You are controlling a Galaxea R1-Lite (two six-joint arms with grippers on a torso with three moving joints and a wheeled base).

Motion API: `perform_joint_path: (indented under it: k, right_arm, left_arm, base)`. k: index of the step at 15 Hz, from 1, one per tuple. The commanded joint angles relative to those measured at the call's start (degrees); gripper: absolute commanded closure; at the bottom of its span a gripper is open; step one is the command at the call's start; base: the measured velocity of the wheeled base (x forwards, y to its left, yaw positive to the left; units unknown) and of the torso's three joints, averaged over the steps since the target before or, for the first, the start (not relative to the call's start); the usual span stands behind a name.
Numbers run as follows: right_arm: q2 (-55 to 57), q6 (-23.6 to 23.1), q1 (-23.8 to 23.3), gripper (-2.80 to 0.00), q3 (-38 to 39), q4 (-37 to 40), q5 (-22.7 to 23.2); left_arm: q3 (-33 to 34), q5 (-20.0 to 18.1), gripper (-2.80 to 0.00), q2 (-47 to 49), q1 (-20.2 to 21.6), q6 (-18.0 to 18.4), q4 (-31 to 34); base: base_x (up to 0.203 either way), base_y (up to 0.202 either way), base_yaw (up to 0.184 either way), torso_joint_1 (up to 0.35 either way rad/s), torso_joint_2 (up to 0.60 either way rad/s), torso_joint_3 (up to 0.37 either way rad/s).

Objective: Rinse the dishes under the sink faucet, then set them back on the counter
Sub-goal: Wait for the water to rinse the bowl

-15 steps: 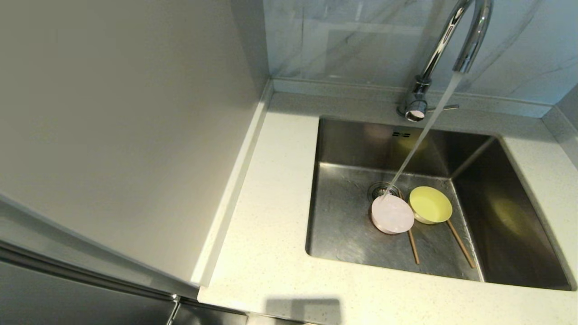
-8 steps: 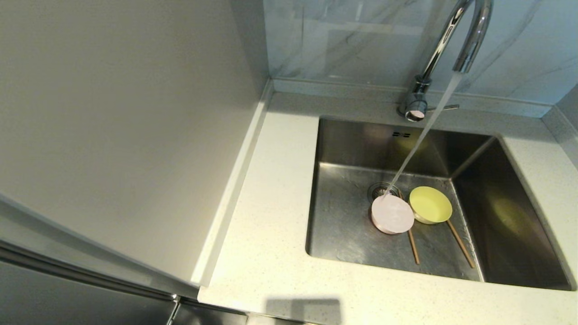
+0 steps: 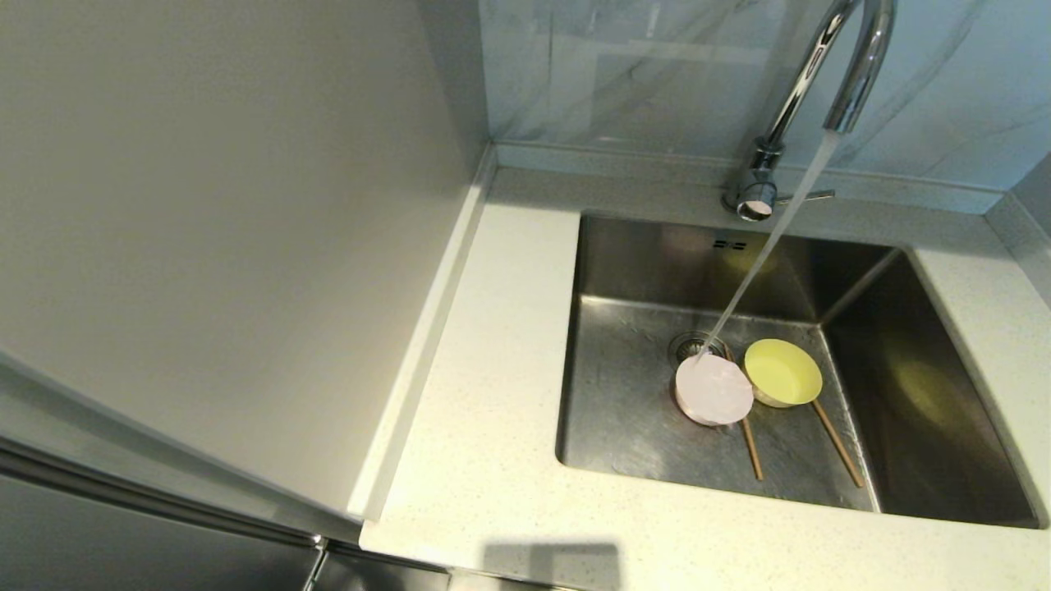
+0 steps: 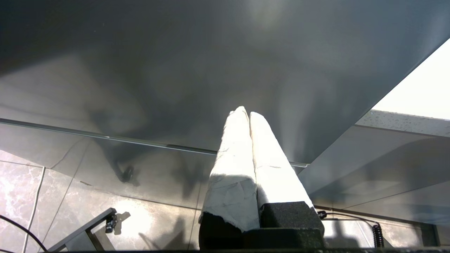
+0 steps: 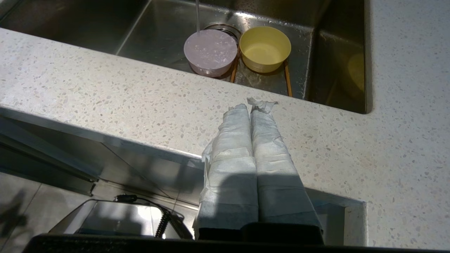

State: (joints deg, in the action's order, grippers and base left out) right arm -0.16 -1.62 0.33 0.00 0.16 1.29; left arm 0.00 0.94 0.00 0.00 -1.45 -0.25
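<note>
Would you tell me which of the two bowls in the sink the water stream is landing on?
The pale pink bowl beside the drain; the yellow-green bowl next to it sits clear of the stream.

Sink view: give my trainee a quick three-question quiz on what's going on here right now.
1. True or false: the water stream from the sink faucet lands in the yellow-green bowl.
2. Multiple choice: the two chopsticks lie (A) on the counter, (B) on the sink floor, partly under the bowls, (C) in a claw.
3. Fill in: the right claw is shut over the counter's front edge, and the left claw, down by a dark cabinet face, holds ____.

Key: 1 false, it hits the brimful pink bowl; 2 B; 3 nothing.
</note>
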Motion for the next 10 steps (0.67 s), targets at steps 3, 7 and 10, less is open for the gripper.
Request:
perform_joint_path:
  k: [3, 7, 10]
  right_arm:
    - [0.16, -0.05, 0.02, 0.00, 0.00, 0.02, 0.03]
    - [0.16, -0.05, 0.02, 0.00, 0.09, 0.02, 0.03]
    - [0.16, 0.04, 0.02, 0.00, 0.02, 0.02, 0.03]
  left_arm:
    - [0.00, 0.03, 0.00, -0.18, 0.00, -0.04, -0.01]
    - [0.00, 0.03, 0.00, -0.18, 0.00, -0.04, -0.01]
    - [0.00, 0.03, 0.00, -0.18, 0.00, -0.04, -0.01]
  base:
    - [0.000, 0.000, 0.000, 0.000, 0.00, 0.000]
    - [0.000, 0.000, 0.000, 0.000, 0.00, 0.000]
    - [0.000, 0.000, 0.000, 0.000, 0.00, 0.000]
